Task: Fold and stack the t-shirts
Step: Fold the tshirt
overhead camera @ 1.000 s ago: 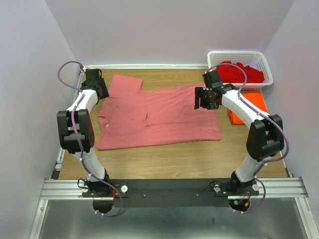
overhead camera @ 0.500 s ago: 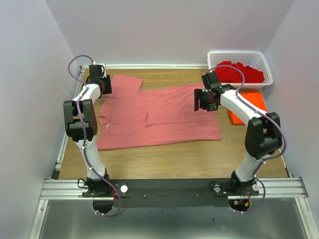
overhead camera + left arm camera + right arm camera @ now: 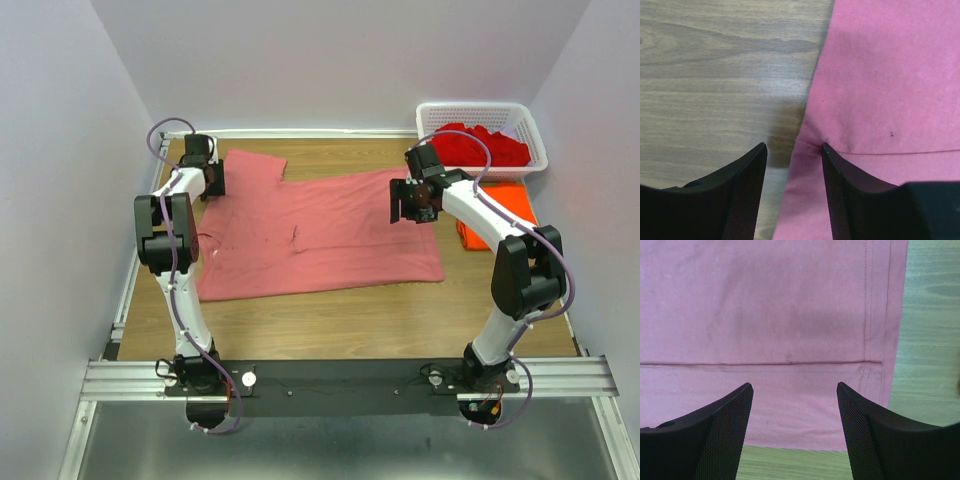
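A large salmon-pink t-shirt [image 3: 320,230] lies spread flat on the wooden table. My left gripper [image 3: 207,180] is low at the shirt's far-left sleeve. In the left wrist view the left gripper [image 3: 794,150] is open and its fingers straddle the edge of the pink cloth [image 3: 890,75], one over wood, one over cloth. My right gripper [image 3: 412,203] hovers open over the shirt's far-right hem corner. The right wrist view shows the right gripper [image 3: 795,387] with the hem [image 3: 765,305] below it and nothing pinched. A folded orange t-shirt [image 3: 505,205] lies at the right. Red t-shirts [image 3: 480,145] fill the basket.
The white lattice basket [image 3: 480,106] stands at the back right corner, against the wall. Walls close in the table on the left, back and right. Bare wood [image 3: 330,320] runs between the pink shirt and the arms' base rail.
The left arm has brought its gripper down and a little right, onto the sleeve's edge. The right arm has hardly moved.
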Tool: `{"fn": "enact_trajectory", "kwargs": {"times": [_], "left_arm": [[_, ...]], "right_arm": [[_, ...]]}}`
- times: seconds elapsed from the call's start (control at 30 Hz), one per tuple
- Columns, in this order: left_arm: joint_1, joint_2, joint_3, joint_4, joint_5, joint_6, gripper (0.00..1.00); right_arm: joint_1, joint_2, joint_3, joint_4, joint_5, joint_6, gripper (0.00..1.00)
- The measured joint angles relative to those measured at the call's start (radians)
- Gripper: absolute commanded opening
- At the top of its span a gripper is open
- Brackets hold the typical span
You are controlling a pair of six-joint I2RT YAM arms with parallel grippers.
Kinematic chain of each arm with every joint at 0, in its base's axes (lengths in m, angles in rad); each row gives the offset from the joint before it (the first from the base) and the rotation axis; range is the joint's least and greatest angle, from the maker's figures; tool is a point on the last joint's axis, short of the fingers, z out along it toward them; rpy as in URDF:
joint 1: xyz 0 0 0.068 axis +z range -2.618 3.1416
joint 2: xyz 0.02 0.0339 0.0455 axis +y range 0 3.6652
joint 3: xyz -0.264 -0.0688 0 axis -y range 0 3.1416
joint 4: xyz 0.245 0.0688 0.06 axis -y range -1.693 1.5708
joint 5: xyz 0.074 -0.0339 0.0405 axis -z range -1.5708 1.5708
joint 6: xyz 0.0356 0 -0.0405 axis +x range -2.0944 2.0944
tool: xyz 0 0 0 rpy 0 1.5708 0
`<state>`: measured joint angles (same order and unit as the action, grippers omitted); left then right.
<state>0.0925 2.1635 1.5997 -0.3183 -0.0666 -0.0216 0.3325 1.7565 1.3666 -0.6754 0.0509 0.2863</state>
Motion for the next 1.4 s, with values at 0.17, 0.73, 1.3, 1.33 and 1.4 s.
{"fn": "enact_trajectory", "kwargs": {"times": [0.17,0.73,1.3,1.33,1.4], "left_arm": [[-0.001,0.013,0.015,-0.005,0.002,-0.001,0.53],[-0.012,0.011,0.006,-0.005,0.000,-0.008,0.02],[-0.008,-0.039,-0.077,0.032,-0.049,-0.009,0.00],[-0.008,-0.040,-0.077,0.031,-0.054,-0.009,0.00],[-0.008,-0.041,-0.077,0.030,-0.060,-0.009,0.00]], "right_arm": [[0.000,0.000,0.000,0.000,0.000,0.000,0.75],[0.000,0.117,0.124,0.045,0.061,-0.034,0.75],[-0.015,0.488,0.518,0.234,0.148,-0.219,0.60],[-0.017,0.509,0.534,0.241,0.149,-0.229,0.60],[-0.021,0.546,0.569,0.245,0.155,-0.248,0.60]]}}
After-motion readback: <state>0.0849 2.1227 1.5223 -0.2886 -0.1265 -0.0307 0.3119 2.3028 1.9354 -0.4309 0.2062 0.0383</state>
